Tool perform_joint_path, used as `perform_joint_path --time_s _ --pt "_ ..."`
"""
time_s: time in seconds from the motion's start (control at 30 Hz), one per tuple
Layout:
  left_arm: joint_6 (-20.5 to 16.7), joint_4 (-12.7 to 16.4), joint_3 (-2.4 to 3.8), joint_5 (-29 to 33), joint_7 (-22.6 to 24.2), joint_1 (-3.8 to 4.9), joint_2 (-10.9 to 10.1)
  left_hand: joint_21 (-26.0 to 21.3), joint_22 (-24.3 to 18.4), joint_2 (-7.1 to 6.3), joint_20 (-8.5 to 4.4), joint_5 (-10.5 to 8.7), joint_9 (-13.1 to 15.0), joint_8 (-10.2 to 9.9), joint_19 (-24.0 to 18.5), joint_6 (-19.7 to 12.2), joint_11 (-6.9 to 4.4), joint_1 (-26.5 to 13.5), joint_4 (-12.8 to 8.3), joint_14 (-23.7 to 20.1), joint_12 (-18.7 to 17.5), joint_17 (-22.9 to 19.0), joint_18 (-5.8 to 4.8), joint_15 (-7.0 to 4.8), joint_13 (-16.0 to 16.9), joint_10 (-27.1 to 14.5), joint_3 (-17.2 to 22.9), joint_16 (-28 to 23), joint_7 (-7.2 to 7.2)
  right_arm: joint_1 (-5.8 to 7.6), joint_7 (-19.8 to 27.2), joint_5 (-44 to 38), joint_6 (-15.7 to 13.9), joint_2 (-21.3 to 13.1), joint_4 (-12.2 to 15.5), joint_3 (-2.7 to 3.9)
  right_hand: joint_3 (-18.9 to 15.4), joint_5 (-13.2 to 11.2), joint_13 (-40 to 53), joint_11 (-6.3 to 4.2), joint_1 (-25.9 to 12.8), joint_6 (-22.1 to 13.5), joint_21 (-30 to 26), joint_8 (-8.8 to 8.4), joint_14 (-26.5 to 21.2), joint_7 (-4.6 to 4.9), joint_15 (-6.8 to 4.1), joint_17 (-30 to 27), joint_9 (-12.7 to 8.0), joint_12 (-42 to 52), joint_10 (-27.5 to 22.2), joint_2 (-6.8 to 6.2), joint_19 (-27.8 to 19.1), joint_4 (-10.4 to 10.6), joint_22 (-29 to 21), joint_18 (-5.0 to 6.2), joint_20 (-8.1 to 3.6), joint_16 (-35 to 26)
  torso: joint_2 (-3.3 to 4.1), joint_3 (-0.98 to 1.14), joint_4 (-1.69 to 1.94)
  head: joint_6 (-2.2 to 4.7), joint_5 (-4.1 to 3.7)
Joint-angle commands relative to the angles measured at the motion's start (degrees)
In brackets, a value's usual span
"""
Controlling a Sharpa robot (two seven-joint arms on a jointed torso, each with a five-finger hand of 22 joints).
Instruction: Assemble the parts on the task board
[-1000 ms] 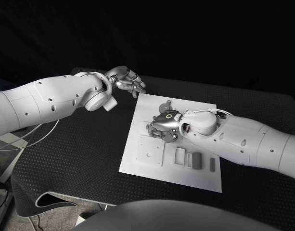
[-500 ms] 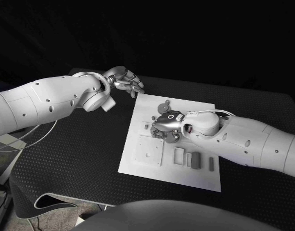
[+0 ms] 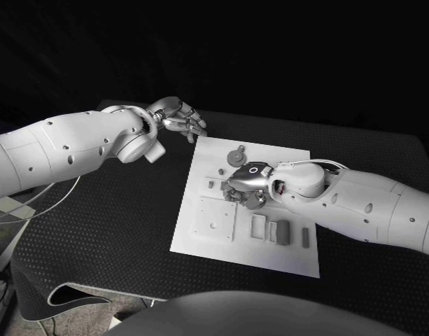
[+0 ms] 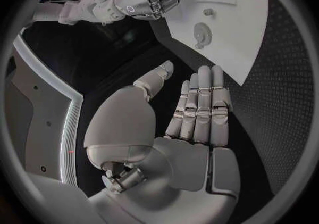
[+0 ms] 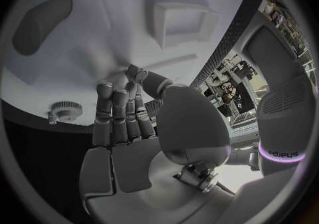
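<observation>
The white task board point(image 3: 275, 262) lies in the middle of the black table. A round gear piece point(image 3: 236, 154) sits near its far edge, small pieces point(image 3: 211, 185) lie at its left side, and several oblong pieces point(image 3: 282, 231) lie near its front. My right hand point(image 3: 246, 183) is over the board's middle with its fingers bent down onto the surface; the right wrist view shows its fingertips point(image 5: 113, 96) against the board close to the gear point(image 5: 65, 110). Whether they pinch a piece is hidden. My left hand point(image 3: 179, 119) hovers beyond the board's far left corner, fingers straight, thumb apart, holding nothing.
A raised square plate point(image 3: 216, 217) takes up the board's front left. The black mat point(image 3: 103, 224) stretches wide to the left of the board. In the left wrist view the board's corner point(image 4: 226, 27) lies ahead of my left hand point(image 4: 193, 112).
My right hand has shifted slightly toward the board's front right, uncovering more of the gear. The left hand has hardly moved.
</observation>
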Motion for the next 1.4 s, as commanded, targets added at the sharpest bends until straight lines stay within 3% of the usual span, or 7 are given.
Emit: perform_joint_path --time_s 0.03,0.27,0.57,0.83,1.3,1.4 --pt "0.75 0.05 0.04 -0.07 0.29 0.09 0.06 0.2 -0.1 0.39 -0.13 0.09 -0.09 0.37 0.37 -0.4 0.11 -0.1 0.31 0.26 -0.15 0.08 0.14 0.0 0.06 -0.14 0.0 -0.28 -0.01 -0.06 -2.06 0.25 1.63 -1.15 0.01 -0.17 -0.21 0.23 -0.06 -0.12 -0.62 -0.32 0.24 -0.25 0.03 0.35 -0.31 -0.1 -0.08 0.37 0.29 0.04 0.27 0.01 1.0 1.14 -0.21 0.29 0.02 0.01 -0.21 0.01 -0.17" --pt "1.25 -0.22 0.04 -0.07 0.1 0.09 -0.09 0.2 -0.1 0.43 -0.13 0.09 -0.1 0.37 0.37 -0.42 0.11 -0.09 0.33 0.27 -0.16 0.12 0.14 0.0 0.06 -0.16 0.01 -0.31 0.0 -0.02 -2.49 0.87 -0.25 -2.65 1.55 -0.17 -0.32 0.21 -0.17 -0.13 -1.03 -0.89 0.26 -0.66 0.13 0.46 -0.32 -0.19 -0.27 0.5 0.37 -0.07 0.42 0.07 0.97 1.14 -0.22 0.36 -0.04 0.13 -0.34 0.01 -0.27" --pt "1.63 -0.36 0.03 -0.14 -0.2 0.09 -0.38 0.2 -0.11 0.48 -0.13 0.1 -0.12 0.37 0.37 -0.45 0.12 -0.1 0.39 0.29 -0.17 0.18 0.14 0.01 0.06 -0.2 0.03 -0.36 0.01 0.0 -2.46 1.64 -1.65 -3.39 1.9 -0.17 -0.37 0.21 -0.2 -0.16 -1.19 -0.88 0.29 -0.7 0.21 0.57 -0.35 -0.23 -0.3 0.58 0.45 -0.2 0.52 0.07 0.97 1.14 -0.24 0.4 0.02 0.17 -0.19 0.01 -0.68" --pt "1.68 -0.3 0.03 -0.22 -0.24 0.08 -0.51 0.2 -0.12 0.49 -0.14 0.1 -0.13 0.37 0.36 -0.47 0.12 -0.06 0.4 0.29 -0.18 0.22 0.15 0.01 0.07 -0.22 0.05 -0.4 0.01 0.39 -1.94 3.49 -5.01 -4.65 3.17 -0.17 -0.39 0.23 -0.28 -0.24 -1.48 -1.03 0.34 -0.84 0.42 0.64 -0.42 -0.33 -0.37 0.75 0.67 -0.31 0.8 0.12 0.93 1.14 -0.31 0.47 0.01 0.1 -0.25 0.05 -0.93" --pt "1.59 -0.08 0.01 -0.29 -0.23 0.08 -0.91 0.19 -0.13 0.5 -0.14 0.11 -0.14 0.38 0.34 -0.47 0.12 0.04 0.37 0.29 -0.18 0.28 0.16 0.01 0.07 -0.23 0.09 -0.46 0.01 1.23 -1.54 9.0 -5.56 -7.35 6.34 0.14 -1.48 0.14 -0.67 -0.37 -3.89 -1.19 0.31 -1.07 0.84 0.96 -0.57 -0.67 -0.48 0.96 0.96 -1.15 1.38 0.32 0.83 1.14 -0.42 0.51 0.01 0.05 -0.18 0.35 -1.51" --pt "1.62 -0.06 0.01 -0.34 -0.24 0.08 -1.0 0.19 -0.13 0.5 -0.14 0.11 -0.14 0.39 0.34 -0.47 0.12 0.06 0.37 0.29 -0.18 0.29 0.16 0.01 0.08 -0.23 0.1 -0.47 0.01 1.4 -1.52 10.06 -5.6 -8.26 7.27 0.36 -3.49 0.08 -0.83 -0.2 -5.9 -0.82 0.28 -0.94 0.93 2.04 -0.48 -0.79 -0.42 1.1 1.03 -1.27 1.55 0.27 0.83 1.14 -0.58 0.58 0.02 0.03 -0.14 0.36 -1.54"
